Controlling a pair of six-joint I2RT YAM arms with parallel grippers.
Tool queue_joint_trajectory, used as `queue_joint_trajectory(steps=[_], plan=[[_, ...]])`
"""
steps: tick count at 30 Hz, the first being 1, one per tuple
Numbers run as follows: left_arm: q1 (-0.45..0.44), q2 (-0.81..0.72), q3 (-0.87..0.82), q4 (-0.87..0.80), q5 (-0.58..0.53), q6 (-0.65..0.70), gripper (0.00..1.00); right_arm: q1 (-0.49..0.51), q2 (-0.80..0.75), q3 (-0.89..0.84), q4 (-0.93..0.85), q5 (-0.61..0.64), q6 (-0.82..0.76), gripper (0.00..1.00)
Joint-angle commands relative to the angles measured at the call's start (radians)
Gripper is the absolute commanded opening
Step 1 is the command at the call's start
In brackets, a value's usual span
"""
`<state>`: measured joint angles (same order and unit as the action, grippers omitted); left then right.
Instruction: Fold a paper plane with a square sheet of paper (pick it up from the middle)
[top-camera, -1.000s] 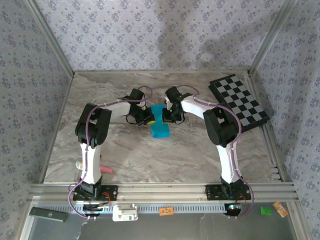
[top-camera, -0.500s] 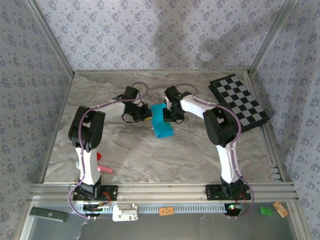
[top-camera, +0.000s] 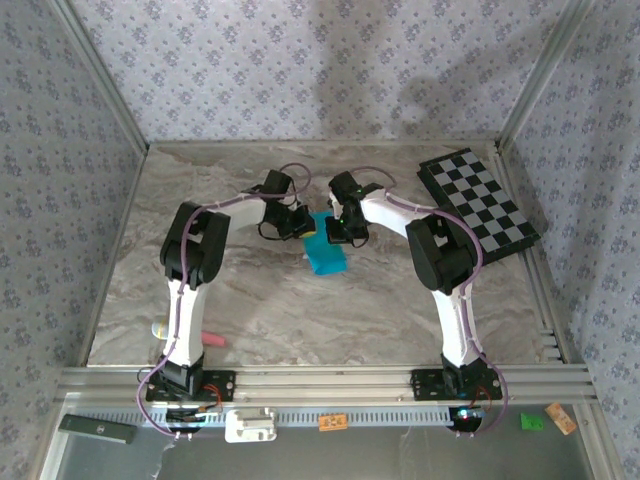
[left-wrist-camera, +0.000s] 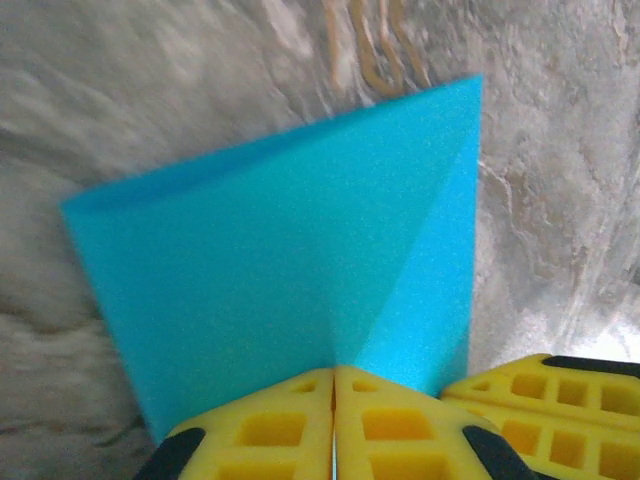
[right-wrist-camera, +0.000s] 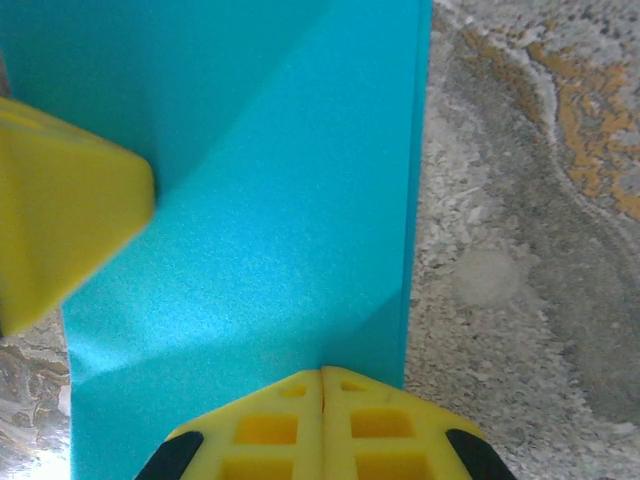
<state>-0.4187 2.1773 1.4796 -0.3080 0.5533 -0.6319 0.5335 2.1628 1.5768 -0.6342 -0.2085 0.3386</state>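
The square sheet of paper is a cyan folded strip lying mid-table, with creases showing across it. My left gripper is shut, its yellow fingertips set against the paper's upper left part where a crease starts. From the other side my right gripper is shut too, its tips resting on the paper close to its right edge. I cannot tell whether either pair of tips pinches the sheet. The left gripper's fingers show in the right wrist view, lying on the paper.
A black-and-white checkered board lies at the back right. A small pink object lies on the marble table beside the left arm's base. Patterned walls and aluminium posts close in the table on three sides.
The left gripper has slid right and slightly back, onto the paper's upper left part. The paper's top edge has shifted a little. The right gripper has stayed put.
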Motion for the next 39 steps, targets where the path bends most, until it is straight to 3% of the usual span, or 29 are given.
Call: queue_joint_trajectory(steps=[1, 6, 11, 16, 24, 31, 35, 39], plan=[[0.073, 0.04, 0.012, -0.087, -0.079, 0.086, 0.09, -0.011, 0.138, -0.075, -0.218, 0.217, -0.034, 0.06], [0.133, 0.008, 0.01, -0.095, -0.047, 0.118, 0.09, -0.008, 0.138, -0.067, -0.23, 0.227, -0.044, 0.06], [0.092, -0.106, -0.056, -0.022, 0.028, 0.088, 0.08, -0.004, 0.137, -0.062, -0.233, 0.222, -0.046, 0.06], [0.038, -0.184, -0.105, 0.063, 0.031, 0.026, 0.09, -0.001, 0.142, -0.058, -0.234, 0.212, -0.049, 0.06], [-0.031, -0.059, -0.044, 0.104, 0.07, -0.05, 0.09, -0.001, 0.142, -0.057, -0.235, 0.198, -0.058, 0.06], [-0.035, -0.001, -0.026, 0.054, -0.001, -0.038, 0.09, -0.002, 0.138, -0.064, -0.247, 0.189, -0.062, 0.05], [-0.02, -0.031, -0.112, 0.002, -0.103, 0.031, 0.08, -0.004, 0.13, -0.074, -0.252, 0.199, -0.068, 0.05], [0.038, -0.083, -0.185, 0.018, -0.111, 0.037, 0.08, -0.007, 0.131, -0.073, -0.255, 0.208, -0.074, 0.05]])
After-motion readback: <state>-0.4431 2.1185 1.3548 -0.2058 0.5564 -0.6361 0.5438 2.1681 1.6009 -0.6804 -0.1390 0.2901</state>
